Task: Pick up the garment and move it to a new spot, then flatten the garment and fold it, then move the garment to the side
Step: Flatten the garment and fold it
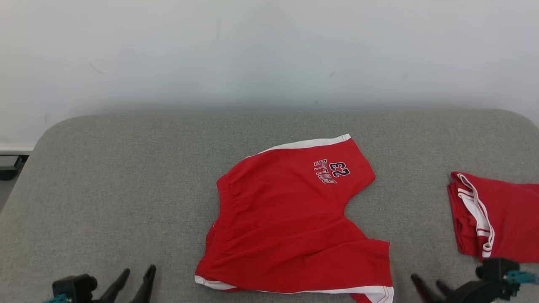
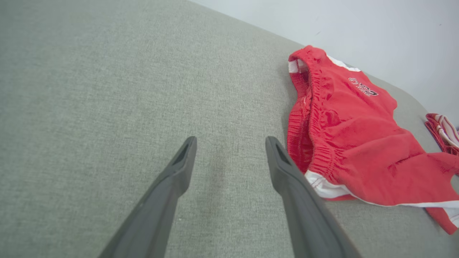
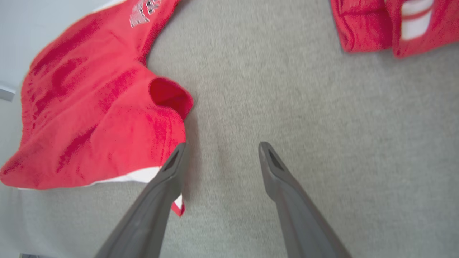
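The garment (image 1: 290,223) is a pair of red shorts with white trim and a "23" print, lying spread on the grey padded table (image 1: 126,176), waistband to the left. My left gripper (image 1: 138,275) stands open at the lower left, apart from the shorts, with nothing between its fingers. In the left wrist view the left gripper (image 2: 231,147) hovers over bare fabric beside the waistband (image 2: 304,118). My right gripper (image 1: 427,284) is open at the lower right, just right of the shorts' hem. In the right wrist view the right gripper (image 3: 220,150) is empty beside the shorts (image 3: 93,114).
A second red garment (image 1: 492,214) with white stripes lies folded at the table's right edge, also seen as the folded red garment (image 3: 391,21) in the right wrist view. A pale wall (image 1: 269,50) stands behind the table. The table's left half is bare grey cloth.
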{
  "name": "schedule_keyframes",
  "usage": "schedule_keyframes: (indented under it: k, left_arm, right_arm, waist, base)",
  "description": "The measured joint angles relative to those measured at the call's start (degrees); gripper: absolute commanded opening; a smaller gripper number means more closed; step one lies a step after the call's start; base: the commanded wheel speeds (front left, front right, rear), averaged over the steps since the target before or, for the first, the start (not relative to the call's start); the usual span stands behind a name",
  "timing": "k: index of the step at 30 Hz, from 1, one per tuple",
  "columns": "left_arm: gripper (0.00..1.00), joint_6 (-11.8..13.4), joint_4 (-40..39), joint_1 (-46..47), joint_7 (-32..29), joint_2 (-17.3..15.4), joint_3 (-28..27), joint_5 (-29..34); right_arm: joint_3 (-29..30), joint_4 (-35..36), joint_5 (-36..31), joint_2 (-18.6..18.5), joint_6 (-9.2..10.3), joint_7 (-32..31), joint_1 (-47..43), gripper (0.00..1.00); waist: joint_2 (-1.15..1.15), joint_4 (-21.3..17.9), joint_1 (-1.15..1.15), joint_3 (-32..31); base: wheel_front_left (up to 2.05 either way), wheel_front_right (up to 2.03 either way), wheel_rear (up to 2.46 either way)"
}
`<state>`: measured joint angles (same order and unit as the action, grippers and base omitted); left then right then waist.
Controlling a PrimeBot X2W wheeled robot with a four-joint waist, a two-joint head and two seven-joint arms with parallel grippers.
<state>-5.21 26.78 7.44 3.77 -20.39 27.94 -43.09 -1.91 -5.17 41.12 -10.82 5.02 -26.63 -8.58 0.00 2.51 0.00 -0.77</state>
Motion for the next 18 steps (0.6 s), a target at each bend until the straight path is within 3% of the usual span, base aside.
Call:
schedule_keyframes:
  k: [8,13,18]
  left_arm:
    - [1.0,4.27,-6.66,-0.18,10.37,-0.23,-3.45,4.27]
    - [1.0,6.71,-10.99,-2.35,10.38,1.81,-4.21,5.37]
    - [1.0,9.31,-13.44,-4.6,10.38,1.16,-4.52,7.5]
  right_arm:
    - [2.04,5.46,-5.81,0.35,-0.07,13.3,4.02,1.0]
    - [2.54,6.3,-7.11,2.43,-0.48,20.41,4.21,1.0]
    - [1.74,5.87,-8.53,3.6,-1.01,24.97,4.21,1.0]
  waist:
    - [0.0,-0.22,0.0,-1.28]
    - [0.0,-0.47,0.0,-2.55]
    - [0.0,-0.74,0.0,-3.85]
  base:
    - [0.0,0.0,0.0]
    - [0.0,0.0,0.0]
    - [0.0,0.0,0.0]
